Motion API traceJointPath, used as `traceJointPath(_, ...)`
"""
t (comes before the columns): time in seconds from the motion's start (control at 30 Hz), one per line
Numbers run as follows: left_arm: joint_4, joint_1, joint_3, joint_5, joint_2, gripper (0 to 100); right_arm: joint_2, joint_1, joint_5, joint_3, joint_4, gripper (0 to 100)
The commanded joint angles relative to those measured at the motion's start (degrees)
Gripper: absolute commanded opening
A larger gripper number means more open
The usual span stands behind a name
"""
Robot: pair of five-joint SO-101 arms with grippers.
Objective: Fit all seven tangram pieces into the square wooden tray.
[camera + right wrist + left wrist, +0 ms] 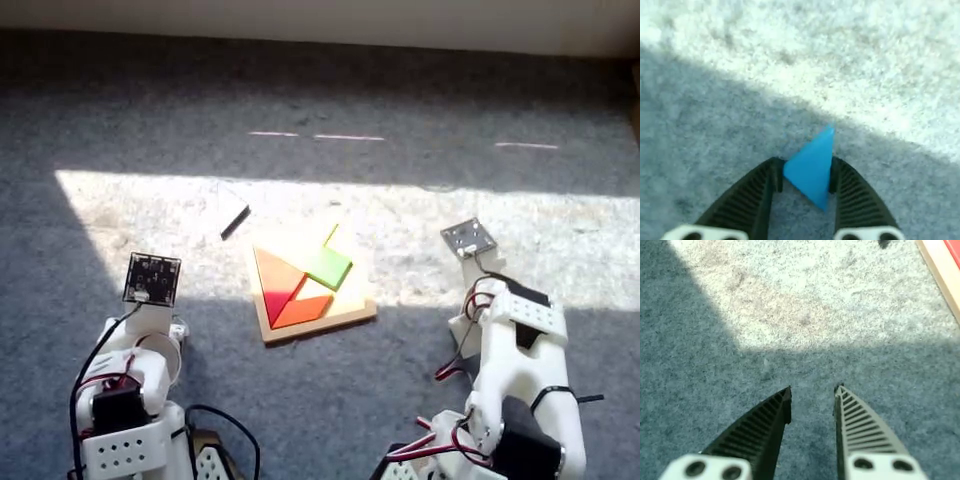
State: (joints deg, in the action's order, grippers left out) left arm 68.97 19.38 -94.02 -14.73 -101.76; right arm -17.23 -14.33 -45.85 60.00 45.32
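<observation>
While the right claw (806,164) clenches the blue triangle (814,156), the wooden tray (312,328) sits to its left, between both arms, probably equally near each; the left claw (813,389) hangs released.

No readable text, labels, numbers or signs on any surface

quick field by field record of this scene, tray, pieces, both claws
surface: grey carpet, partly sunlit
tray: wooden, square, partly filled
pieces in tray: green square, orange parallelogram, red triangle; rest unclear
left claw: open, empty, over carpet
right claw: shut on blue triangle, over carpet
</observation>
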Motion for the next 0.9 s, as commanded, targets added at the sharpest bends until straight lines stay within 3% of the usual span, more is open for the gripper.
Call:
traceJointPath(0.0,-1.1,0.7,0.2,-0.4,-2.6,15,2.0,0.1,-0.6,0.0,-1.0,0.4)
traceJointPath(0.37,-1.1,0.7,0.2,-0.4,-2.6,15,-13.7,3.4,0.2,0.4,7.2,0.5)
traceJointPath(0.63,-1.1,0.7,0.2,-0.4,-2.6,15,-28.3,15.4,11.9,0.0,11.2,0.5)
traceJointPath(0.87,-1.1,0.7,0.2,-0.4,-2.6,15,-31.3,29.2,22.3,-2.2,10.8,0.5)
